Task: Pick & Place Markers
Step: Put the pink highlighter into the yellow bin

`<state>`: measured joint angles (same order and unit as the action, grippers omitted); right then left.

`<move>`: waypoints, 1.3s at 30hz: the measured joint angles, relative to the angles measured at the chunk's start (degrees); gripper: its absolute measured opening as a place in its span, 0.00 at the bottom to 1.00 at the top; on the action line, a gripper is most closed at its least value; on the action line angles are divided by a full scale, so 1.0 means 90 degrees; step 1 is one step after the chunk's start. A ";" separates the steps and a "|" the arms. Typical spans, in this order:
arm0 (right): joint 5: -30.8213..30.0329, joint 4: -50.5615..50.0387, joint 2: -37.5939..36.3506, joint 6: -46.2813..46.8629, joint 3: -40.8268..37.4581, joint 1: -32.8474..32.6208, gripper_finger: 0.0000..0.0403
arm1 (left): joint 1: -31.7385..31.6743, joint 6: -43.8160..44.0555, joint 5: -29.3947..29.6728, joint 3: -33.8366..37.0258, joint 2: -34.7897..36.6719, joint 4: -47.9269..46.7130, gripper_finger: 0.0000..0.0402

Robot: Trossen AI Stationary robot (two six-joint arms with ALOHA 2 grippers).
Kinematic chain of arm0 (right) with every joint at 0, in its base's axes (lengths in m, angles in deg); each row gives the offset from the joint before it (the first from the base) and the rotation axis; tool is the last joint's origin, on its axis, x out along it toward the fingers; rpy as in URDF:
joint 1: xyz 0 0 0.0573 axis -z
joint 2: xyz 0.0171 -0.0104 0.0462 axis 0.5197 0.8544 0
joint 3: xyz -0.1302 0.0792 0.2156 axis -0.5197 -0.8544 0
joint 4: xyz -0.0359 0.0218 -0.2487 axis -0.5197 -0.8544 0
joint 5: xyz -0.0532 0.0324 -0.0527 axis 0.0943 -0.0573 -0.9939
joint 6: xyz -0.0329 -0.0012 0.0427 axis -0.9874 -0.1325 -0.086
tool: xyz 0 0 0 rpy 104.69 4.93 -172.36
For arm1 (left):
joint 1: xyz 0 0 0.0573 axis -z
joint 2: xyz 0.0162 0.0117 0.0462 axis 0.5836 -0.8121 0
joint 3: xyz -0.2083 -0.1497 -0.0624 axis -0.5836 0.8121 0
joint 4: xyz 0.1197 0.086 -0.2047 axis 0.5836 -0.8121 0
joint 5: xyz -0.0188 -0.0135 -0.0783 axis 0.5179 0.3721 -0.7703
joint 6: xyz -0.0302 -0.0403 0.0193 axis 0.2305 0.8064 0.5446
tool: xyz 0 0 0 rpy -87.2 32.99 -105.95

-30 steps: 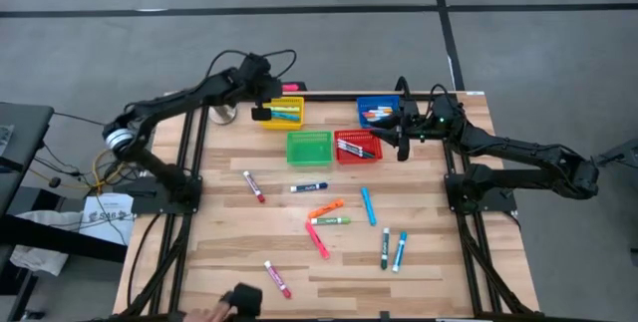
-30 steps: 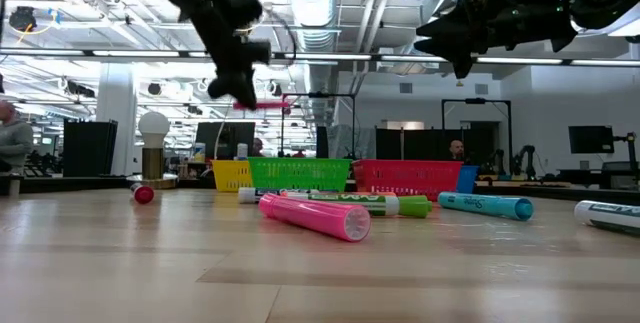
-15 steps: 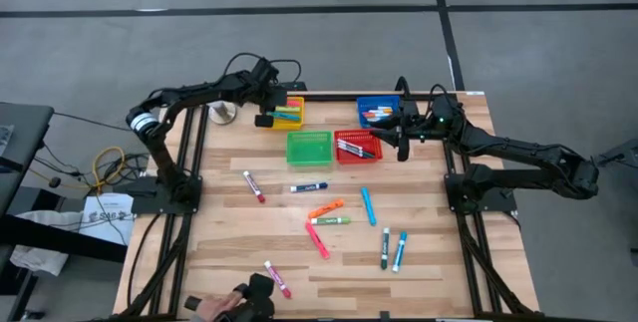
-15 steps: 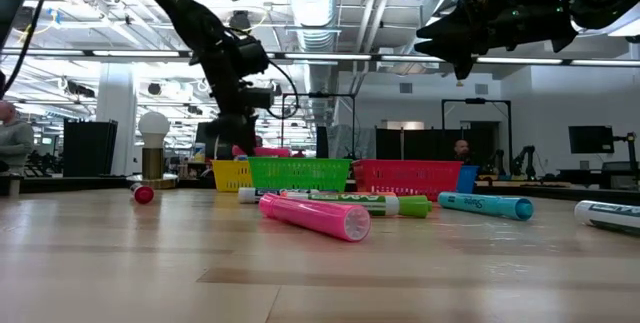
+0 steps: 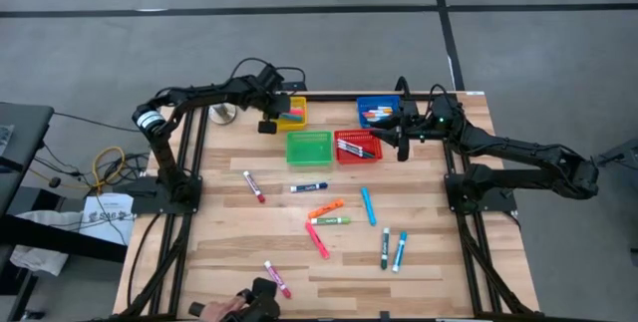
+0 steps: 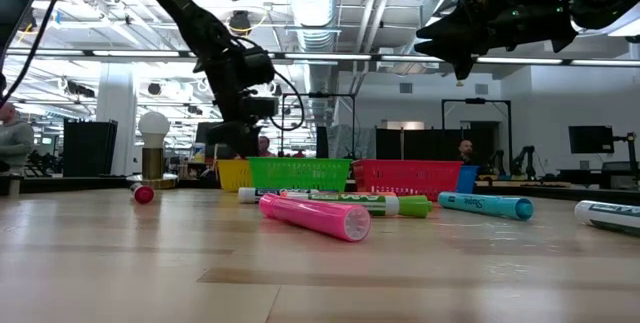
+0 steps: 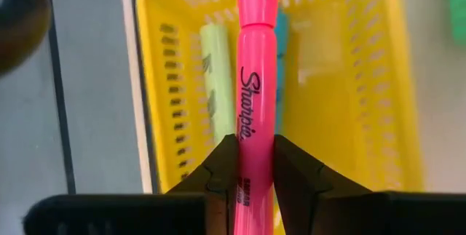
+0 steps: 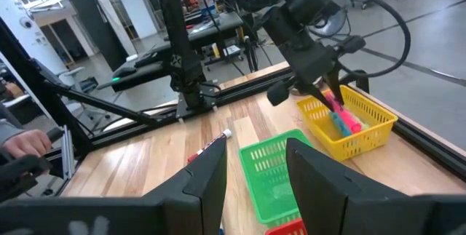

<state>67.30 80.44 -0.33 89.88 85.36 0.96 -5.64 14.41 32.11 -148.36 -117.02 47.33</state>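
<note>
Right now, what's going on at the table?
The left gripper is shut on a pink marker, holding it over the yellow basket, which already holds other markers. The right gripper waits open near the red basket and blue basket. About ten markers lie loose on the table.

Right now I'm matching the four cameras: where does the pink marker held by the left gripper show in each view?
High: pink marker at the yellow basket, far left.
Low: not discernible; left gripper hangs above that basket.
Left wrist: centre, clamped between the fingers.
Right wrist: over the basket's near end.
Shared landmark: the yellow basket.
</note>
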 joint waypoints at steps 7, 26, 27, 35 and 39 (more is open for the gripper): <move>0.0001 0.0002 0.0000 -0.0003 0.0000 0.0000 0.33 | -0.0023 0.0144 0.0058 0.0000 0.0000 -0.0106 0.16; 0.0002 0.0002 0.0000 -0.0002 0.0002 0.0000 0.33 | 0.0132 0.0550 0.0222 0.0002 0.0055 -0.0130 0.31; 0.0002 0.0002 0.0000 -0.0002 0.0002 0.0000 0.33 | 0.0153 0.0554 0.0307 0.0005 0.0114 -0.0136 0.32; 0.0002 0.0003 0.0000 -0.0002 0.0002 0.0000 0.33 | 0.0696 0.1838 0.0474 0.0006 0.1434 -0.0202 0.38; 0.0002 0.0004 0.0000 -0.0002 0.0005 0.0000 0.33 | 0.1312 0.3334 -0.0702 0.0005 0.2237 -0.0311 0.38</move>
<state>67.32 80.48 -0.33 89.86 85.41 0.96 6.16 44.41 25.79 -148.31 -96.88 44.53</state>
